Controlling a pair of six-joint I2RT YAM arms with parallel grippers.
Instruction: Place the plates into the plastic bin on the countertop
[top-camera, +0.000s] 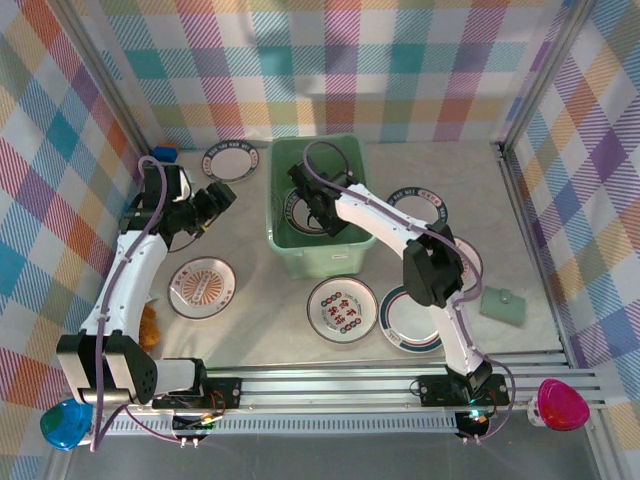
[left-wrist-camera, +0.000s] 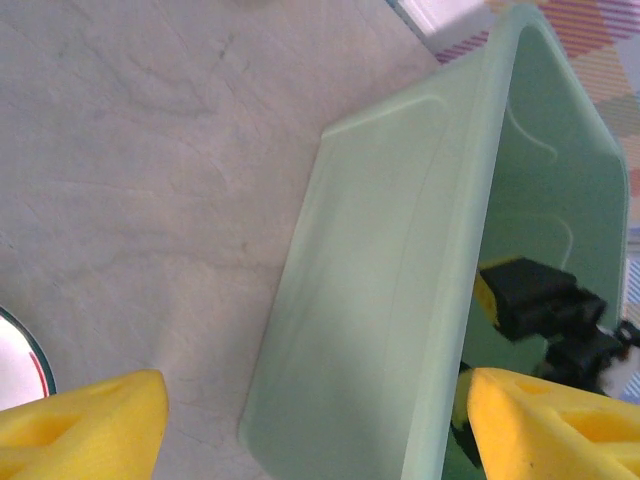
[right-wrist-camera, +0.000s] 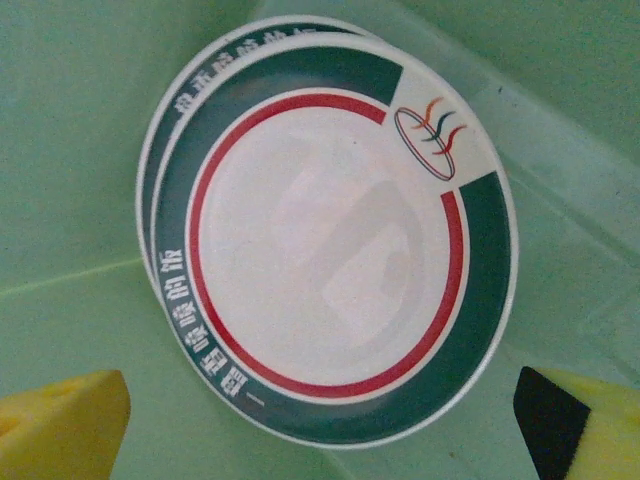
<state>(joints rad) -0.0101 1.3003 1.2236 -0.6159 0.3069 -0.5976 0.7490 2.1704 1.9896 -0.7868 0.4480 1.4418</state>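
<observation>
Well, the right gripper (right-wrist-camera: 320, 425) hangs inside the green bin (top-camera: 318, 262), yellow foam fingers (right-wrist-camera: 60, 420) spread wide and nothing between them; right under it lie two plates (right-wrist-camera: 330, 240), one stacked on the other on the bin floor. I take the step in hand to be a set-down, with the plate already out of the fingers and the arm not yet lifted away.

The next move, as I judge it, calls for a straight rise clear of the bin walls before any swing sideways; then a reach for one of the plates left on the countertop (top-camera: 260, 300). The plate to the right of the bin (top-camera: 415, 207) looks the handiest for that arm. It lies flat, so a finger would have to work under the rim; that is the tricky part.

The left gripper (top-camera: 218, 195) is open and empty too, just beside the bin's left wall over bare counter; a dark-rimmed plate (top-camera: 232, 160) sits near it towards the back wall, and an orange plate (top-camera: 202, 287) lies closer to the arm's base.

From above I count about six plates outside the bin, among them a red-centred plate (top-camera: 342, 310) in front of it; the arm covers much of what is inside. The right wrist camera makes the stack of two plain, green band, red ring and all; the left wrist camera gives the bin's outer wall, the other gripper beyond its rim, and a sliver of plate rim (left-wrist-camera: 15, 365) at the edge.
</observation>
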